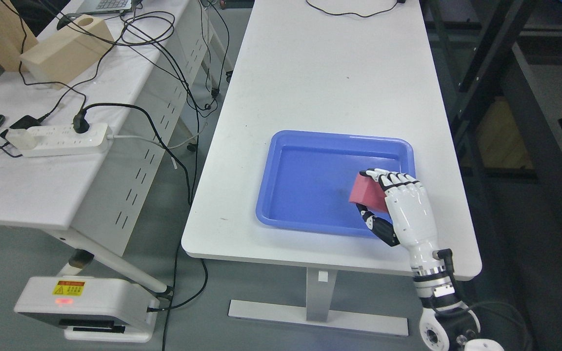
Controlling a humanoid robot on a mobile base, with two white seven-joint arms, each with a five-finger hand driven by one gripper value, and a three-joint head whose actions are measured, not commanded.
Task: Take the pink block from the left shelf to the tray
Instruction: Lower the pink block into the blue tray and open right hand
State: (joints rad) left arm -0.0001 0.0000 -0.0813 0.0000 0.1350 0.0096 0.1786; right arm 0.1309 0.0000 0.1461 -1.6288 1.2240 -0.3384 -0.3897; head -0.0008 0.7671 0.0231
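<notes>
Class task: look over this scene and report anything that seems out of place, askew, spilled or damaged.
Nothing looks spilled or damaged. The right robot hand holds the pink block over the blue tray, which sits slightly askew on the white table. The untidiest spot is the side desk, where black cables tangle around a power strip.

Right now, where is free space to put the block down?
The tray floor is bare left of the right hand, which holds the pink block over the tray's right part. The table behind the tray is also free. The side desk is crowded with cables and a power strip.
</notes>
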